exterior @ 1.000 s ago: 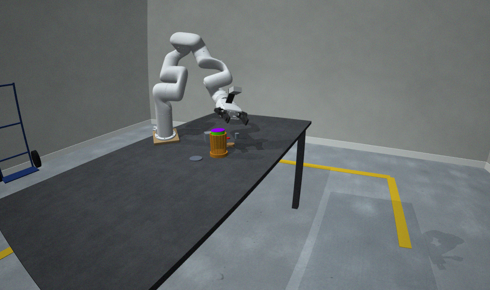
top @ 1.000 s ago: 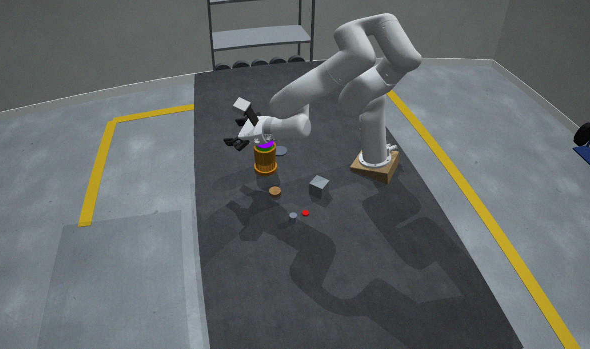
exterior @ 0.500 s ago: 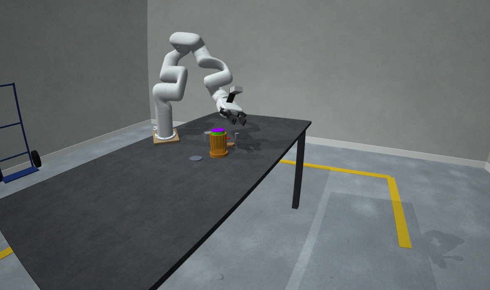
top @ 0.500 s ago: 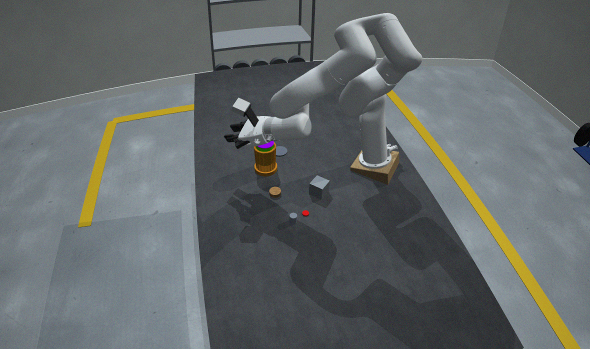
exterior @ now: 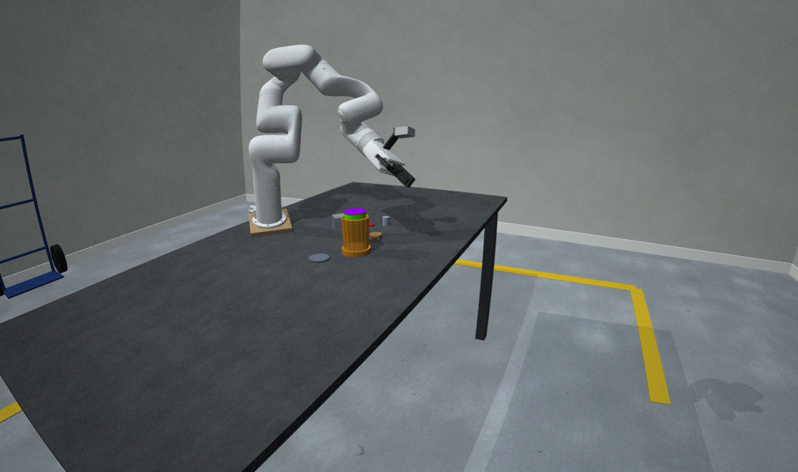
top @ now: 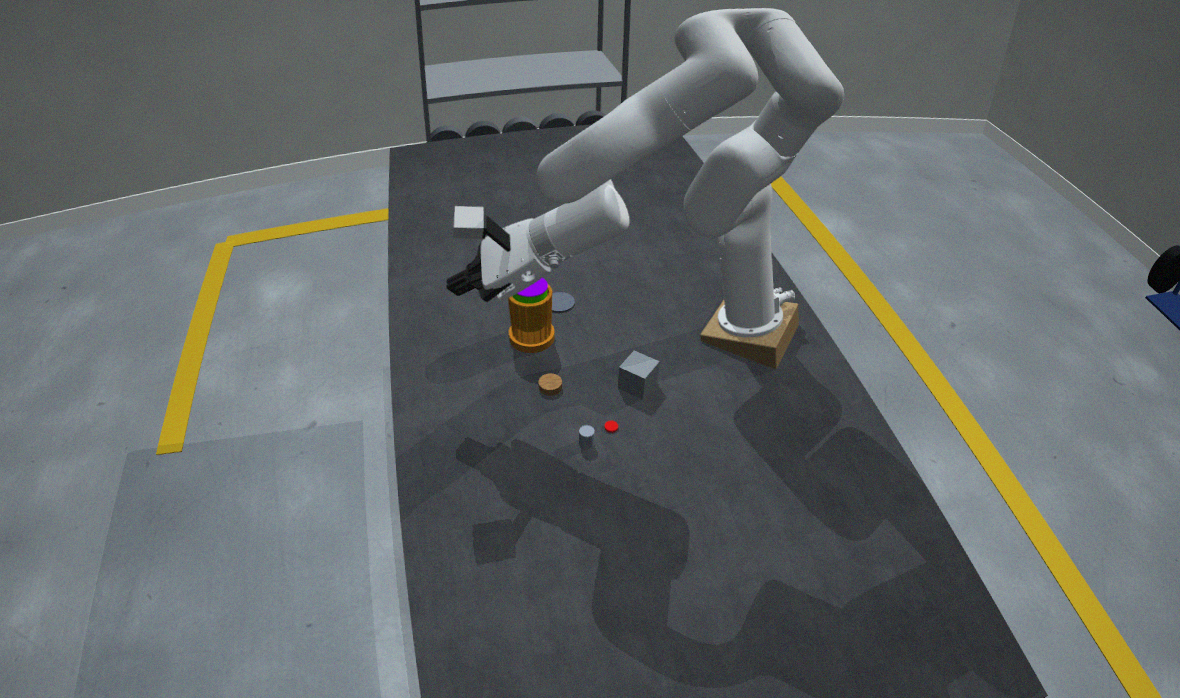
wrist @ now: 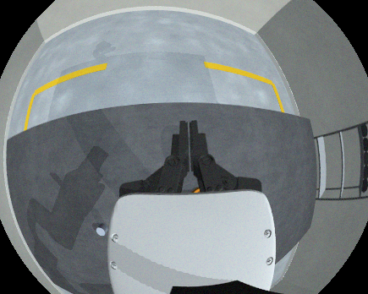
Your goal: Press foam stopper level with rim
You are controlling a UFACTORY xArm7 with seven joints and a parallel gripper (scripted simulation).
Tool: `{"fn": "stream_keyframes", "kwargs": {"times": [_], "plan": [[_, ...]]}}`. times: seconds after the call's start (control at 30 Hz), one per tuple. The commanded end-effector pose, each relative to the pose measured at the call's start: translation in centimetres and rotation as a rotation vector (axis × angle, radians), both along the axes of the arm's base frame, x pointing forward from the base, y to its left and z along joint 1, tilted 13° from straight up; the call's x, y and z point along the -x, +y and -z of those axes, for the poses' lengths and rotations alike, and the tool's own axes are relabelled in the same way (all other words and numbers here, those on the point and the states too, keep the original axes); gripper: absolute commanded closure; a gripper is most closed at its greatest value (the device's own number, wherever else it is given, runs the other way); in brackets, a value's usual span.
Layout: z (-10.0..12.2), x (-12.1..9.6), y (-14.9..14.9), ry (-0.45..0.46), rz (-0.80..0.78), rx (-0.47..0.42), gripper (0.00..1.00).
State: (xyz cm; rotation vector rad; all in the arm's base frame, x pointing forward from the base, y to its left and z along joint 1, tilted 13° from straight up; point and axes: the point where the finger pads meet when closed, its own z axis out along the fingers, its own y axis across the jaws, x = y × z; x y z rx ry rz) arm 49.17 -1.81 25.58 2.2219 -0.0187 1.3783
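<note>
An orange ribbed jar (top: pixel 531 320) stands upright on the dark table; it also shows in the exterior view (exterior: pixel 355 234). A purple stopper (top: pixel 536 287) (exterior: pixel 354 211) sits on a green band at its mouth and stands a little above the rim. My gripper (top: pixel 461 280) (exterior: pixel 405 175) is shut and empty. It hangs in the air well above the table, tilted, and off to one side of the jar. In the wrist view the two black fingers (wrist: pixel 189 130) are pressed together, and the jar is hidden but for an orange speck.
On the table lie a flat grey disc (top: pixel 563 300), a brown disc (top: pixel 550 382), a grey cube (top: pixel 638 372), a small grey cylinder (top: pixel 586 431) and a red dot (top: pixel 611 425). The arm's base (top: pixel 750 327) stands to the right. A shelf (top: pixel 521 69) stands behind the table.
</note>
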Motion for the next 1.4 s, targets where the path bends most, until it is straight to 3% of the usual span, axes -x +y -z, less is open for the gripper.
{"fn": "stream_keyframes", "kwargs": {"times": [0.0,0.03,0.07,0.2,0.23,0.4,0.43,0.6,0.63,0.8,0.83,1.07,1.1,1.37], "plan": [[-0.8,-0.1,2.9,0.141,-0.196,-0.004,1.0],[-0.8,-0.1,2.9,0.141,-0.196,-0.004,1.0],[-0.9,0.5,3.8,0.206,-0.275,0.023,1.0],[-0.9,0.5,3.8,0.215,-0.288,0.024,1.0],[-0.8,1.2,4.4,0.293,-0.379,0.058,1.0],[-0.8,1.2,4.4,0.293,-0.379,0.058,1.0],[-0.5,2.1,4.5,0.375,-0.469,0.097,1.0],[-0.5,2.1,4.5,0.375,-0.469,0.097,1.0],[-0.1,3.1,4.3,0.46,-0.556,0.14,1.0],[-0.1,3.1,4.3,0.46,-0.556,0.14,1.0],[0.5,4.1,3.7,0.547,-0.638,0.186,1.0],[0.5,4.1,3.7,0.547,-0.638,0.186,1.0],[1.1,5.2,2.8,0.636,-0.714,0.233,1.0],[1.1,5.2,2.8,0.636,-0.714,0.233,1.0]]}}
